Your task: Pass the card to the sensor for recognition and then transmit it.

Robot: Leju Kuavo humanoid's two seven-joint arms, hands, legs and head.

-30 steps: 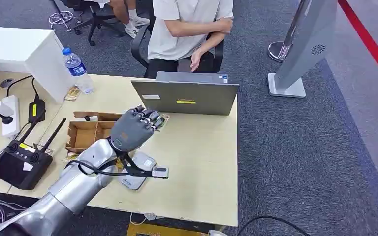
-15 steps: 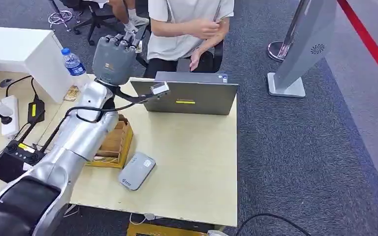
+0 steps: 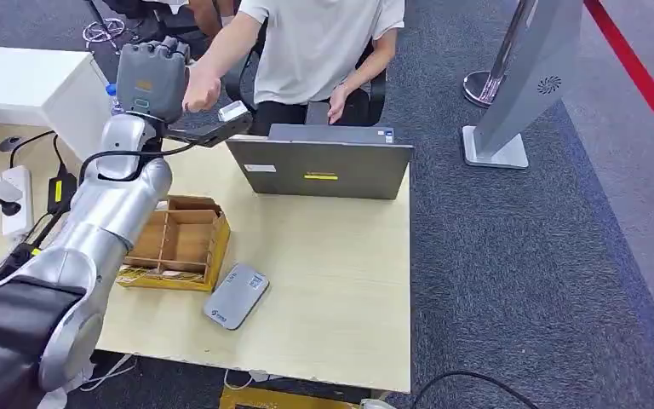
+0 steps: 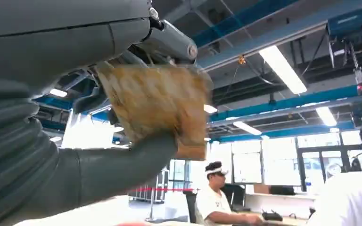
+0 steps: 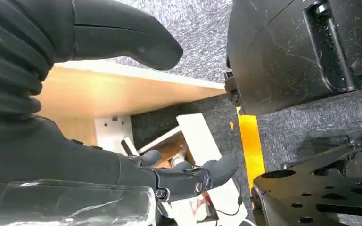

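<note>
My left hand [image 3: 149, 75] is raised high over the table's far left corner, back of the hand toward the head camera. In the left wrist view a brownish patterned card [image 4: 154, 104] is pinched between the thumb and the fingers of that hand [image 4: 75, 136]. A seated person in a white shirt reaches out, and their hand [image 3: 199, 92] is right beside my left hand. The grey sensor pad [image 3: 237, 296] lies flat on the table near its front edge, far below the card. My right hand [image 5: 99, 162] hangs below the table edge, fingers apart and holding nothing.
A grey laptop [image 3: 324, 167] stands open at the table's far edge, lid toward me. A wooden divided box [image 3: 179, 243] sits left of the sensor pad. A power strip [image 3: 13, 192] and cables lie far left. A silver stand [image 3: 519, 85] is on the carpet to the right.
My left arm rose from just above the sensor pad, up and back to the left toward the person. The person stretched an arm out to meet my hand.
</note>
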